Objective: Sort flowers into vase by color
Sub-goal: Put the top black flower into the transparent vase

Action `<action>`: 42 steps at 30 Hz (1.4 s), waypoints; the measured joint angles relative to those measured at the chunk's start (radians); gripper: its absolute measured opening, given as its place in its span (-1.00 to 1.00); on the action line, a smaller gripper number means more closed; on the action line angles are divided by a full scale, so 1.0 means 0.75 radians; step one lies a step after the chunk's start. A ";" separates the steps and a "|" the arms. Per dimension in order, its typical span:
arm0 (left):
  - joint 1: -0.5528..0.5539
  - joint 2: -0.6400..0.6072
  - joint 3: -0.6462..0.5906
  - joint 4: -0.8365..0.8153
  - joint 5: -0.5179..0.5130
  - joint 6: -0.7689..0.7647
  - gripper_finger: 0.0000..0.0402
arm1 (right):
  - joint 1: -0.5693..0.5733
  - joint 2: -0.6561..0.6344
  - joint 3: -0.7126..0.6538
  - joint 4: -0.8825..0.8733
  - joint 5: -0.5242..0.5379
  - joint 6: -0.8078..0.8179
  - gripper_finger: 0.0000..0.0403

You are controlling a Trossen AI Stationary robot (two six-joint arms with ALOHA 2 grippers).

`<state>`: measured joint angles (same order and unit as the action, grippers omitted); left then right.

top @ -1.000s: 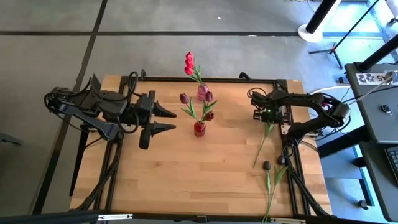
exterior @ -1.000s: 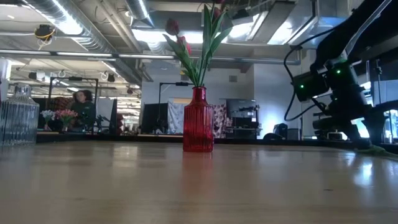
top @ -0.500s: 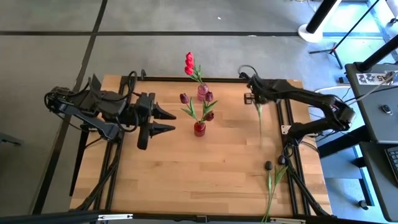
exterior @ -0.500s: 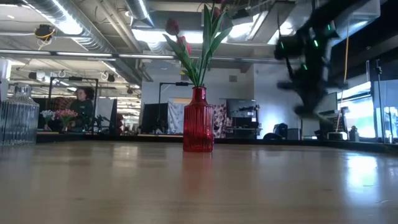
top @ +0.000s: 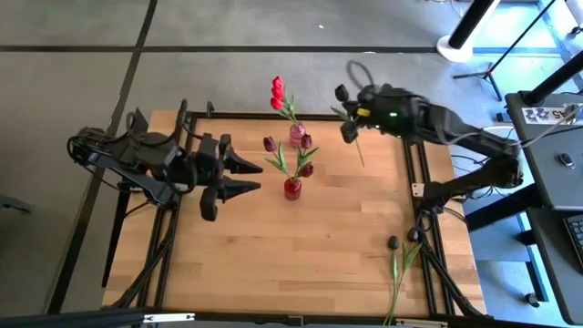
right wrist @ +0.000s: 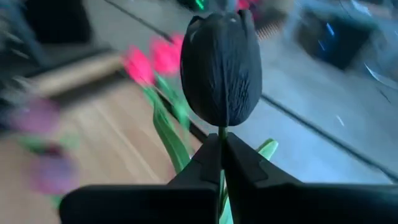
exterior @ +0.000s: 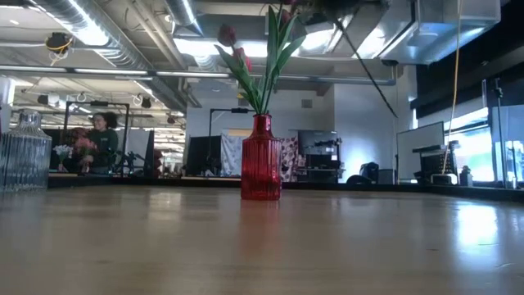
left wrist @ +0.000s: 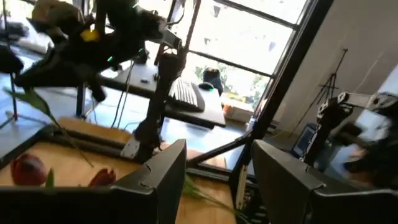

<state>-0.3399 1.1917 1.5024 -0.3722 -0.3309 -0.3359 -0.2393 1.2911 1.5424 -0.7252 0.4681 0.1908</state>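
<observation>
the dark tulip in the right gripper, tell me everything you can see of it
The dark tulip has a closed, ribbed, near-black head on a thin green stem with a green leaf below, and looks artificial. The right gripper is shut on the stem just under the head. In the high view it hangs in the air near the table's far edge, right of the pink vase, stem trailing down toward the table, touching nothing else.
</observation>
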 joint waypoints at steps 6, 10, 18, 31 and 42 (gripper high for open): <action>-0.009 0.056 0.000 0.235 0.032 0.100 -0.11 | 0.219 0.001 0.256 0.075 -0.143 -0.086 -0.97; 0.047 0.110 0.000 0.360 -0.041 0.136 -0.11 | 0.351 0.003 0.293 0.202 -0.271 -0.036 -0.99; 0.232 0.150 0.000 0.421 0.097 0.137 -0.04 | 0.524 0.004 0.293 0.160 -0.373 0.155 -0.99; 0.355 0.169 -0.001 0.492 0.089 0.178 0.13 | 0.554 0.018 0.293 0.171 -0.526 0.097 -0.99; 0.340 0.296 0.001 0.502 0.145 0.242 0.15 | 0.501 0.024 0.293 0.234 -0.429 0.073 -0.98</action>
<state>-0.0849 1.4138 1.5028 0.0047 -0.2221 -0.1545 0.1365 1.3094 1.7618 -0.5498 0.1461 0.2456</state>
